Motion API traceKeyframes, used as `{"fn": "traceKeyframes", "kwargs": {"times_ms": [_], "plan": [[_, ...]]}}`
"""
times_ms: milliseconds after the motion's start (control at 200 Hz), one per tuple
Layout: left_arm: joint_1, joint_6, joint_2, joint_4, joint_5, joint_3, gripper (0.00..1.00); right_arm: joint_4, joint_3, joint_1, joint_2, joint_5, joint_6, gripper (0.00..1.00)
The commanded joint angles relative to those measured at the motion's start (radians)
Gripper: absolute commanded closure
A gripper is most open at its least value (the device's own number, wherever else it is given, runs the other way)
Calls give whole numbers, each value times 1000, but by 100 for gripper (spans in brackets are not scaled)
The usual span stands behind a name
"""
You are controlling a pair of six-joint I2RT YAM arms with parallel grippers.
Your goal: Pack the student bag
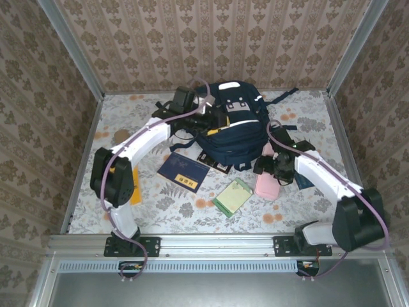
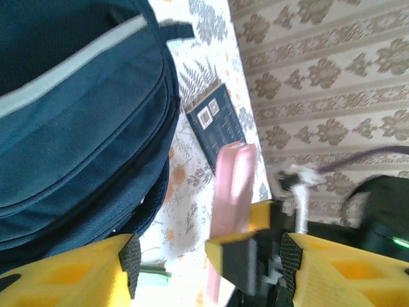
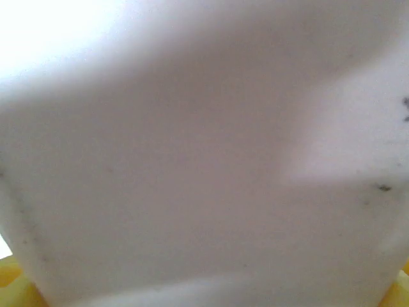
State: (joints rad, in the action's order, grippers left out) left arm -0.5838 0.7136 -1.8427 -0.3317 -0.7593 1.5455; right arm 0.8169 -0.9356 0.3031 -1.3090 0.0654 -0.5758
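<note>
Now, student bag (image 1: 235, 131): I see it at the back middle of the flowered table (image 1: 166, 211), navy with white stripes, between my two arms.
Left gripper (image 1: 206, 114): at the bag's upper left side. In the left wrist view its yellow fingers (image 2: 77, 272) stand spread with nothing held between them, and the bag's navy side is just beside one of them.
Right gripper (image 1: 276, 167): low at the bag's right front corner, over the pink case (image 1: 266, 185). In the right wrist view a pale, blurred surface lies close between two yellow finger corners, and I cannot tell whether the jaws pinch the case.
Navy booklet (image 1: 183, 171): flat in front of the bag, left of centre.
Green notebook (image 1: 232, 196): flat, nearer me, between the booklet and the pink case.
Dark book (image 1: 214, 163): at the bag's front edge.
</note>
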Motion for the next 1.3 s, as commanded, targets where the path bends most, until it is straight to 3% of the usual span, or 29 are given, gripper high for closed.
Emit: {"fn": "traceKeyframes", "kwargs": {"times_ms": [0, 145, 380, 510, 750, 1010, 1295], "plan": [[-44, -32, -58, -58, -35, 57, 31, -21, -47, 55, 94, 96, 137, 23], [-89, -25, -112, -39, -75, 74, 26, -63, -77, 125, 145, 125, 175, 26], [-107, 14, -94, 49, -101, 48, 26, -79, -97, 159, 125, 155, 187, 28], [-96, -27, -47, -3, -18, 42, 27, -80, -97, 163, 118, 153, 194, 29], [-79, -47, 53, -2, 29, 6, 32, -84, -100, 165, 87, 163, 199, 29], [-106, -1, 67, 65, -50, -24, 31, -91, -128, 167, 64, 168, 205, 30], [-125, 16, 27, 76, -47, -31, 32, -99, -151, 166, 59, 189, 196, 30]]}}
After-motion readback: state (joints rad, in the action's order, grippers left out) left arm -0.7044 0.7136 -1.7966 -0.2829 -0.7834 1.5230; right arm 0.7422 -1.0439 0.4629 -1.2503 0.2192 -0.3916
